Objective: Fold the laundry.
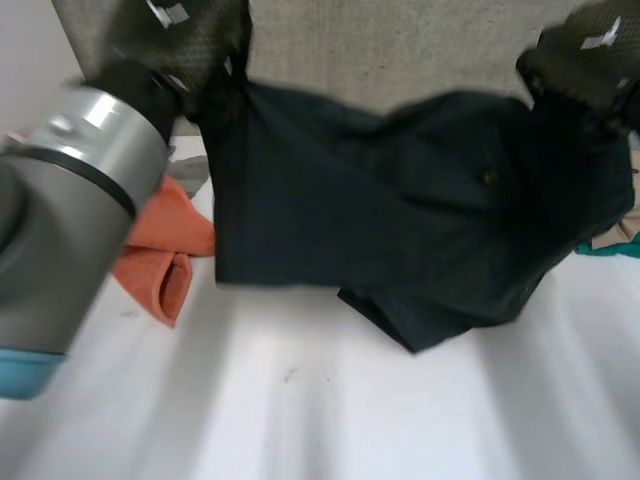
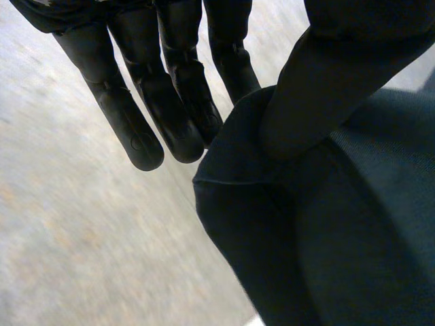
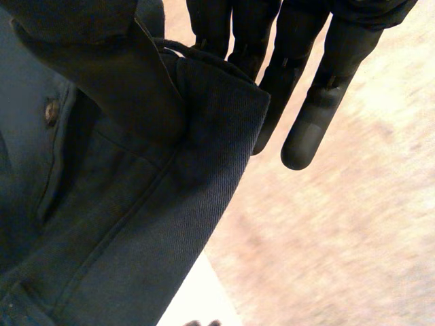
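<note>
Navy garment (image 1: 380,220) hold: pinches one top corner in left robot hand (image 2: 319,88), the other in right robot hand (image 3: 306,129); suspends cloth spread above counter (image 1: 350,400), presumably for laying flat before folding.

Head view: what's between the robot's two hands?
The dark garment hangs spread between the left hand and the right hand, seen in the head view.

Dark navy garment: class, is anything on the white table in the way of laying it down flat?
Mostly not: the white table in front of the dark navy garment is bare. An orange cloth lies beside its left edge and could end up under it.
</note>
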Controlling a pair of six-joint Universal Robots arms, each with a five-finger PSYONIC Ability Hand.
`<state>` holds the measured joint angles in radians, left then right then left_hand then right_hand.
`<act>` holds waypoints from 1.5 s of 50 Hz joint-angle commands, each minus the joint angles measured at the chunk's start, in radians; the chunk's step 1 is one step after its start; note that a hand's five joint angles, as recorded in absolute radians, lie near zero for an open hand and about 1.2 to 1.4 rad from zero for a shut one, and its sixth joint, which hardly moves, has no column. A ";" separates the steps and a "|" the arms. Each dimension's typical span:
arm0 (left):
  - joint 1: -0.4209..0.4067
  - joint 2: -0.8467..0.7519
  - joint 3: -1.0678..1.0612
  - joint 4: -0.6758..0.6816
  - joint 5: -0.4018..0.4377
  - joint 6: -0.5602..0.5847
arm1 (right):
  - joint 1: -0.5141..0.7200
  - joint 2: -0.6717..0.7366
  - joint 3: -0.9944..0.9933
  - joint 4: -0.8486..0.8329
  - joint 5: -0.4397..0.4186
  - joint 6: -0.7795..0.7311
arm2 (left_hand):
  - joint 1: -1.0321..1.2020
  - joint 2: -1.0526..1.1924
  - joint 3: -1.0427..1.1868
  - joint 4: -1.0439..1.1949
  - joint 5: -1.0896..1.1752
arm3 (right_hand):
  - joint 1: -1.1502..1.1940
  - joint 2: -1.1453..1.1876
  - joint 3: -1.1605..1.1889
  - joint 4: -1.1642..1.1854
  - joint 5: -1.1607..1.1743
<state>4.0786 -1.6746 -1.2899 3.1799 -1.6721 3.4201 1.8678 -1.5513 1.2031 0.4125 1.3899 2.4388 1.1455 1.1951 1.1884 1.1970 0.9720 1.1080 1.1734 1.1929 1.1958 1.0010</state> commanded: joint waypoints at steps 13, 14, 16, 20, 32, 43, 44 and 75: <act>0.071 -0.640 0.925 0.077 0.011 0.222 | -0.010 0.488 -0.302 -0.637 0.061 0.129 | 0.251 0.201 0.208 0.199 0.250 | 0.288 0.223 0.203 0.200 0.221; 0.075 -0.660 1.016 0.083 0.009 0.223 | -0.009 0.487 -0.312 -0.732 0.066 0.143 | 0.251 0.201 0.208 0.199 0.250 | 0.288 0.223 0.203 0.200 0.221; 0.095 -0.688 1.177 0.103 0.008 0.225 | 0.001 0.471 -0.309 -0.993 0.074 0.180 | 0.251 0.201 0.208 0.199 0.250 | 0.288 0.223 0.203 0.200 0.221; 0.117 -0.649 1.144 0.123 0.005 0.214 | 0.013 0.453 -0.284 -1.097 0.074 0.200 | 0.251 0.201 0.208 0.199 0.250 | 0.288 0.223 0.203 0.200 0.221; 0.092 -0.511 0.557 0.126 0.009 0.110 | 0.017 0.459 -0.082 -0.767 0.077 0.201 | 0.251 0.201 0.208 0.199 0.250 | 0.288 0.223 0.203 0.200 0.221; 0.056 -0.458 0.028 0.157 0.015 0.021 | 0.016 0.481 0.239 -0.622 0.067 0.175 | 0.251 0.201 0.208 0.199 0.250 | 0.288 0.223 0.203 0.200 0.221; 0.046 -0.456 -0.027 0.160 0.015 0.019 | 0.014 0.479 0.253 -0.601 0.067 0.169 | 0.251 0.201 0.208 0.199 0.250 | 0.288 0.223 0.203 0.200 0.221; -0.066 -0.146 -0.347 0.206 0.018 0.034 | -0.102 0.277 0.314 -0.265 -0.065 0.269 | 0.251 0.201 0.208 0.199 0.250 | -0.688 -0.754 -0.773 -0.776 -0.756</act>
<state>4.0065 -1.8207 -1.6598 3.3850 -1.6537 3.4536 1.7576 -1.2898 1.5151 0.1263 1.3326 2.7125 1.1455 1.1981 1.1937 1.2018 0.9718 0.4471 0.4334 0.4367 0.4162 0.2274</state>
